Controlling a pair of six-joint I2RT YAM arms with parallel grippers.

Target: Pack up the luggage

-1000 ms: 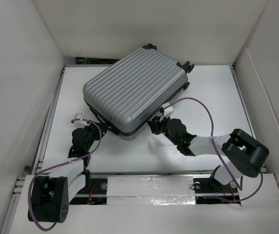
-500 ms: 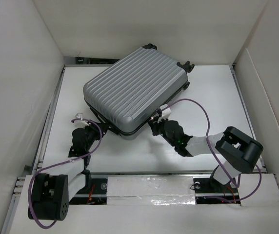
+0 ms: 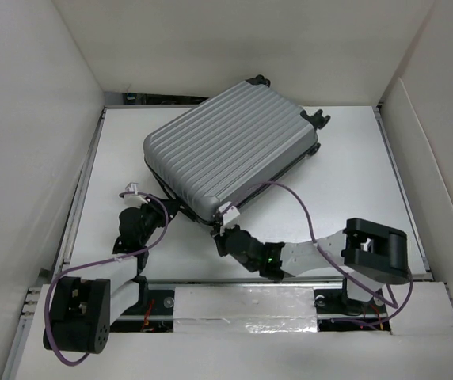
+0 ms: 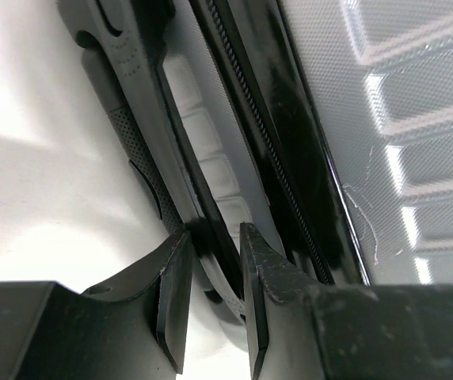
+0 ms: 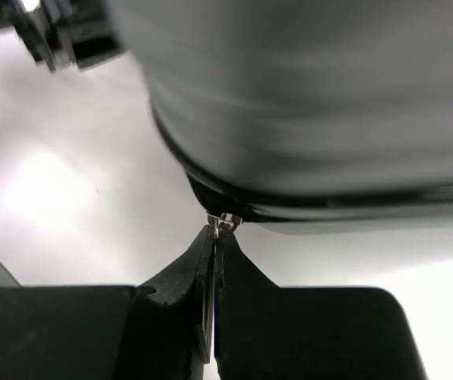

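The luggage (image 3: 230,146) is a silver-grey ribbed suitcase lying closed and slanted on the white table (image 3: 353,174), wheels (image 3: 319,117) at the far right. My left gripper (image 3: 165,212) is at its near left edge. In the left wrist view the fingers (image 4: 177,293) close around the black side handle (image 4: 143,134) beside the shell (image 4: 401,119). My right gripper (image 3: 220,235) is at the near corner. In the right wrist view it (image 5: 215,229) is shut on the metal zipper pull (image 5: 225,222) under the shell (image 5: 306,103).
White walls (image 3: 28,119) enclose the table on the left, back and right. A metal rail (image 3: 242,301) runs along the near edge by the arm bases. Purple cables (image 3: 306,214) loop over both arms.
My right gripper has slid left along the luggage's near edge to its near corner, now shut on the zipper pull. The luggage has shifted right and turned a little clockwise. The left gripper has barely moved.
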